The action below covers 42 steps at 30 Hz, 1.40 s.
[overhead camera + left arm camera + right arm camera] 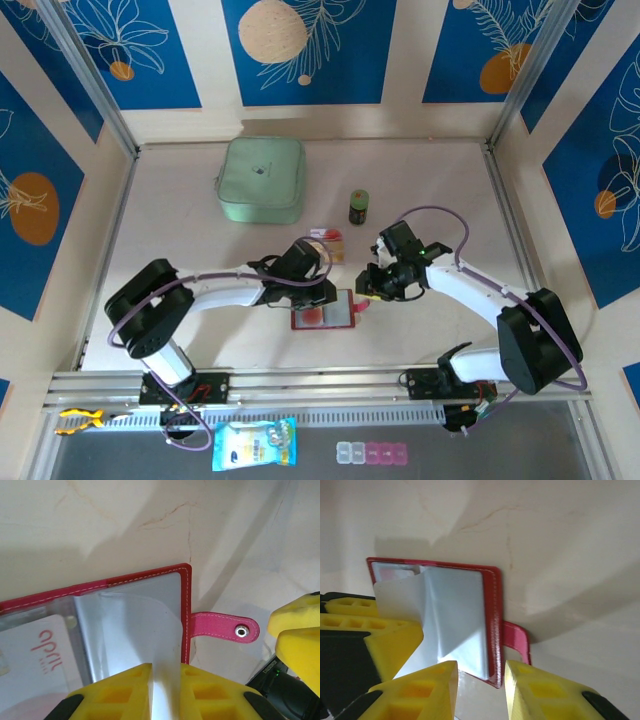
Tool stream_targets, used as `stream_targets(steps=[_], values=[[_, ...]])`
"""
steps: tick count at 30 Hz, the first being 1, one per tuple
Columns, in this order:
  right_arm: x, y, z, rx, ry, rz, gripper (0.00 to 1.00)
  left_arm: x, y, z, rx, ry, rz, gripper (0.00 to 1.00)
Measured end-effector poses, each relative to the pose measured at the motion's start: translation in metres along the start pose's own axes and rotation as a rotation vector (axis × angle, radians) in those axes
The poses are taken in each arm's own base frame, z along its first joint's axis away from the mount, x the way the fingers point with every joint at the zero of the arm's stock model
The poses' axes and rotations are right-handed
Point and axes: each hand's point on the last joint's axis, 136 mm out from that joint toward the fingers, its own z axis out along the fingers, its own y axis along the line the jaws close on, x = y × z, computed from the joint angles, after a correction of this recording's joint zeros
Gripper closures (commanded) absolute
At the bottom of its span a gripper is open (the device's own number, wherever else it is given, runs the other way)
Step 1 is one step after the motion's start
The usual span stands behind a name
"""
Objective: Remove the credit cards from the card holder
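The left claw is clamped on a clear pocket leaf of the card holder, which lies spread flat on the desk beneath it. A credit card sits pocketed left of its fingers. The right claw gapes, hovering near the holder's strap edge. Both arms bend inward with their wrists tipped down.
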Motion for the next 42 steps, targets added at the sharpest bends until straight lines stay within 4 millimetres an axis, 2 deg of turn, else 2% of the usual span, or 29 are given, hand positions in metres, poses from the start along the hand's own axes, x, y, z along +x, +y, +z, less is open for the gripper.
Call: stream_targets(steps=[5, 10, 18, 23, 30, 33, 42], values=[[0.002, -0.008, 0.001, 0.033, 0.002, -0.007, 0.67, 0.002, 0.001, 0.014, -0.007, 0.023, -0.004, 0.78], [0.006, -0.013, 0.006, 0.044, 0.020, -0.007, 0.67, 0.005, 0.002, 0.024, -0.003, 0.044, -0.017, 0.66], [0.008, -0.020, 0.018, 0.058, 0.052, 0.008, 0.68, 0.002, -0.008, 0.024, 0.024, 0.037, -0.002, 0.51], [0.009, -0.023, 0.023, 0.063, 0.064, 0.014, 0.70, 0.002, -0.007, 0.016, 0.008, 0.025, 0.014, 0.50], [0.006, -0.022, 0.027, 0.053, 0.064, 0.013, 0.81, -0.006, -0.009, -0.002, -0.001, -0.014, 0.035, 0.50], [0.005, -0.020, 0.027, 0.044, 0.059, 0.011, 0.83, -0.009, -0.009, -0.011, -0.001, -0.035, 0.042, 0.51], [0.007, -0.016, 0.030, 0.031, 0.069, 0.008, 0.88, -0.010, 0.017, -0.035, -0.034, -0.076, 0.018, 0.51]])
